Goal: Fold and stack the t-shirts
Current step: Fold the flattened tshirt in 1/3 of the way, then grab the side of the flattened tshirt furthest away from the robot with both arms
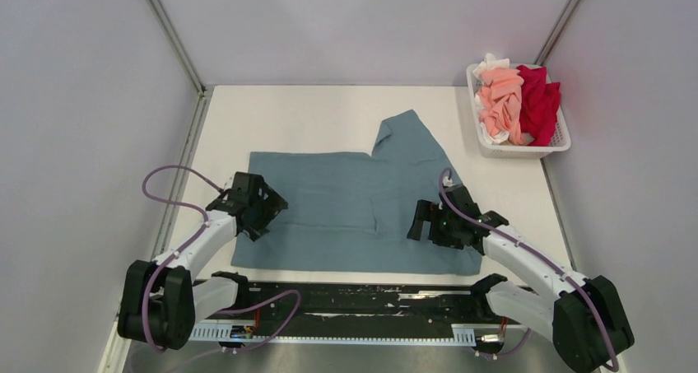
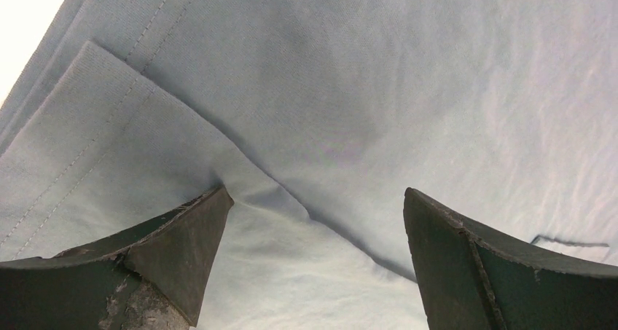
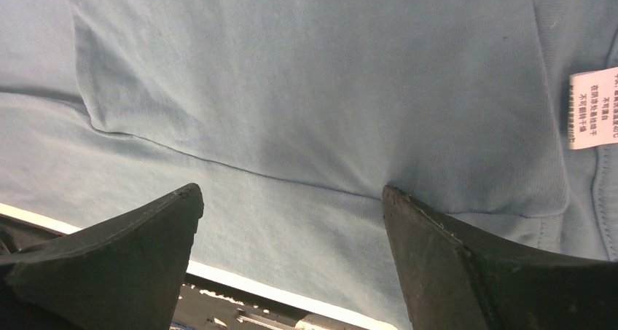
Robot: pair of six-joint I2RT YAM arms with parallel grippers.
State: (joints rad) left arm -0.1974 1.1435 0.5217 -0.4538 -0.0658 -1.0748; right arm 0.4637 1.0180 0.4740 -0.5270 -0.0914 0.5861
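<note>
You're looking at the blue-grey t-shirt (image 1: 346,200) showing matt, fine-knit cloth, scuffed matt black fingers (image 2: 164,261), and a smooth plastic basket (image 1: 518,150) upper right.

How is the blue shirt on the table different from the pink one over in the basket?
The blue-grey shirt lies spread nearly flat on the table; the pink shirt is crumpled in the white basket. The blue-grey shirt lies alone, while the pink shirt is bunched against a red shirt. Both are plain soft cloth.
</note>
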